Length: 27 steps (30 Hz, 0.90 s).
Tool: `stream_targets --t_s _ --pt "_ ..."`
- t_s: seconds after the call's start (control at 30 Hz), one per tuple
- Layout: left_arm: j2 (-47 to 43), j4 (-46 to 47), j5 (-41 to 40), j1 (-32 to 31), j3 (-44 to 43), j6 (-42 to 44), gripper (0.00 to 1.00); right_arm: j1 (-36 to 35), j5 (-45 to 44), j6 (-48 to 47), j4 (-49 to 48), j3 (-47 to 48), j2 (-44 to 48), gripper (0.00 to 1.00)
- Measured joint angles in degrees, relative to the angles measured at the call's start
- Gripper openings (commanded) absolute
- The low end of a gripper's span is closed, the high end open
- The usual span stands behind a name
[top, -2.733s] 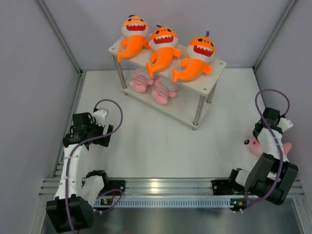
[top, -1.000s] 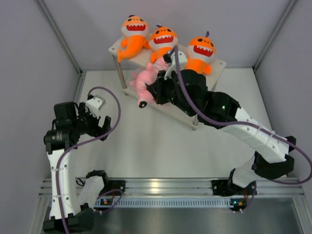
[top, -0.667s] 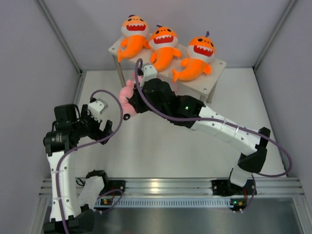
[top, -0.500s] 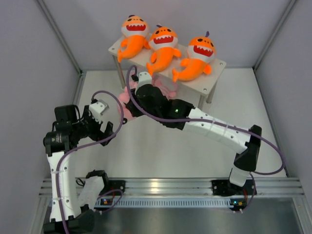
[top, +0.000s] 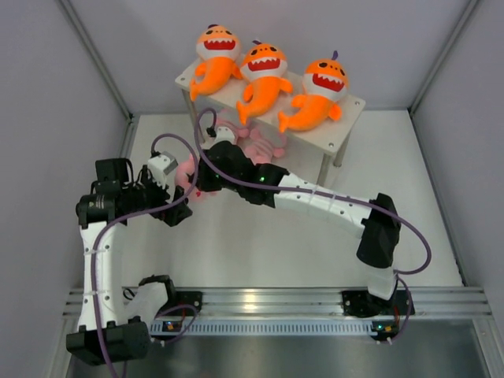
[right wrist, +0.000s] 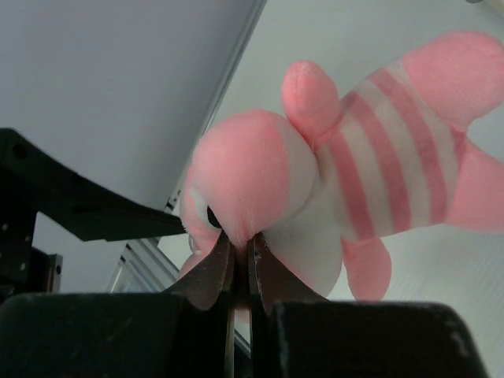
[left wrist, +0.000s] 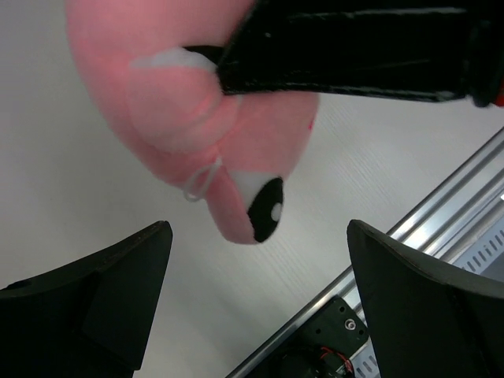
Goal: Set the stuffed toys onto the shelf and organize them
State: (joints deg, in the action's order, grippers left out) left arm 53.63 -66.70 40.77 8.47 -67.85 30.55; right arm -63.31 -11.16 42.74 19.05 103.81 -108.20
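Three orange shark plushes (top: pixel 216 59) (top: pixel 264 77) (top: pixel 315 96) lie on the top tier of the white shelf (top: pixel 352 109). Two pink striped plushes (top: pixel 262 146) lie on its lower tier, partly hidden by my right arm and a cable. My right gripper (top: pixel 201 181) (right wrist: pixel 240 253) is shut on the head of a third pink striped plush (top: pixel 187 169) (right wrist: pixel 346 189) and holds it above the table, left of the shelf. My left gripper (top: pixel 175 197) (left wrist: pixel 260 272) is open, its jaws wide apart, just below that plush (left wrist: pixel 213 134), not touching it.
Grey enclosure walls stand close on the left (top: pixel 47 118) and the right. An aluminium rail (top: pixel 260 303) runs along the near edge. A purple cable (top: pixel 177 142) loops above the left wrist. The shelf's silver leg (top: pixel 193 118) stands just behind the grippers.
My right arm has carried the pink plush from the shelf front leftward and nearer, down to the left gripper. The left gripper has swung up and right toward it.
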Motion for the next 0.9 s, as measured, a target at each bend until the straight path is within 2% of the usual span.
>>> stream_targets --t_s 0.17,0.27,0.4,0.47,0.5,0.67,0.77,0.8,0.83,0.9 --pt "1.77 4.70 -5.90 0.00 1.42 -2.62 0.99 -0.28 1.25 1.95 -3.08 -1.92 0.20 0.00" --pt "1.77 6.58 -6.73 0.00 1.60 -3.34 0.99 -0.31 1.70 2.97 -4.46 -5.18 0.94 0.00" --pt "1.77 8.15 -4.87 -0.02 1.60 -3.69 0.90 -0.31 2.80 4.00 -4.63 -6.43 0.94 0.00" --pt "1.77 8.48 -3.63 -0.02 1.62 -3.69 0.93 -0.31 3.34 4.35 -5.18 -6.43 0.96 0.00" --pt "1.77 8.68 -2.95 -0.02 1.68 -3.69 0.99 -0.31 3.48 4.50 -5.62 -6.43 0.96 0.00" --pt "1.77 9.53 -1.25 -0.02 3.08 -3.80 0.99 -0.31 3.50 4.87 -6.80 -6.69 1.20 0.00" --pt "1.79 9.57 -1.03 -0.02 3.54 -3.85 0.90 -0.31 3.50 4.87 -7.34 -6.69 1.29 0.00" --pt "1.84 9.60 -0.90 -0.02 3.54 -3.85 0.83 -0.31 3.52 4.87 -7.45 -6.69 1.31 0.00" --pt "1.95 9.66 -0.72 -0.02 3.54 -3.87 0.69 -0.31 3.58 4.87 -7.67 -6.69 1.31 0.00" --pt "2.43 9.73 -0.24 -0.02 3.54 -4.02 0.56 -0.31 3.93 4.83 -8.17 -6.73 1.33 0.00"
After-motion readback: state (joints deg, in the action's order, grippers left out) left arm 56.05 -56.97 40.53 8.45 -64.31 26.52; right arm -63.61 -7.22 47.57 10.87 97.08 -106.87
